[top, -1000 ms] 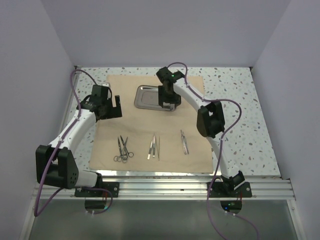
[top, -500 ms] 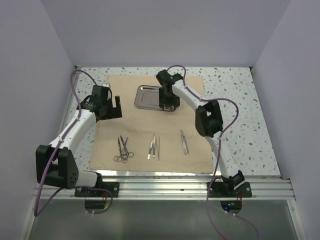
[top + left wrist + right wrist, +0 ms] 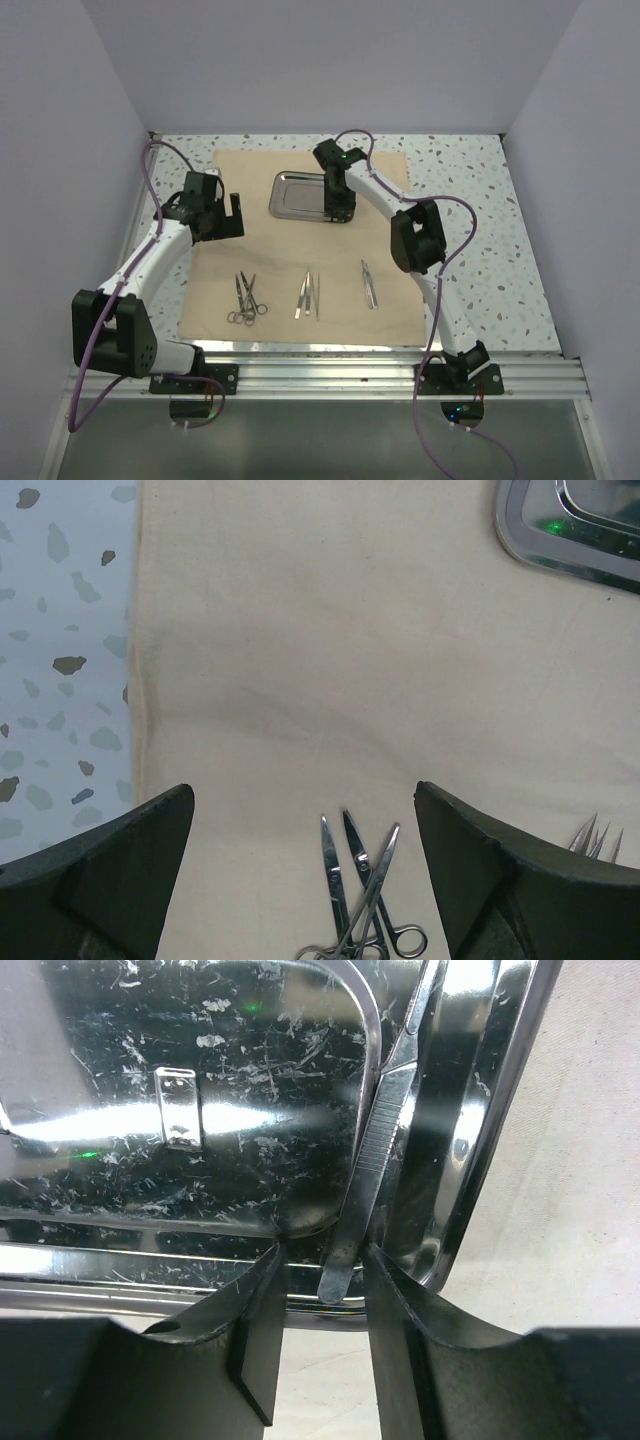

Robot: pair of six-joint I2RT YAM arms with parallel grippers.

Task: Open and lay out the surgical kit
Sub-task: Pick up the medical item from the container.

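The tan cloth wrap [image 3: 300, 250] lies spread flat on the table. The shiny steel tray [image 3: 290, 195] sits on its far middle part. My right gripper [image 3: 337, 212] is at the tray's near right corner. In the right wrist view its jaws [image 3: 325, 1310] are open a little and stand on either side of the end of a scalpel lying along the tray's [image 3: 200, 1060] inner edge. My left gripper [image 3: 232, 212] is open and empty above the cloth's [image 3: 320, 660] left part, with crossed forceps [image 3: 360, 900] below it.
The crossed forceps [image 3: 245, 298], a group of tweezers [image 3: 309, 295] and one more instrument [image 3: 369, 284] lie in a row on the near half of the cloth. Speckled tabletop [image 3: 480, 230] lies on both sides. The enclosure walls stand close around.
My right gripper has shifted slightly down and settled at the tray's near right corner. The left arm has not moved.
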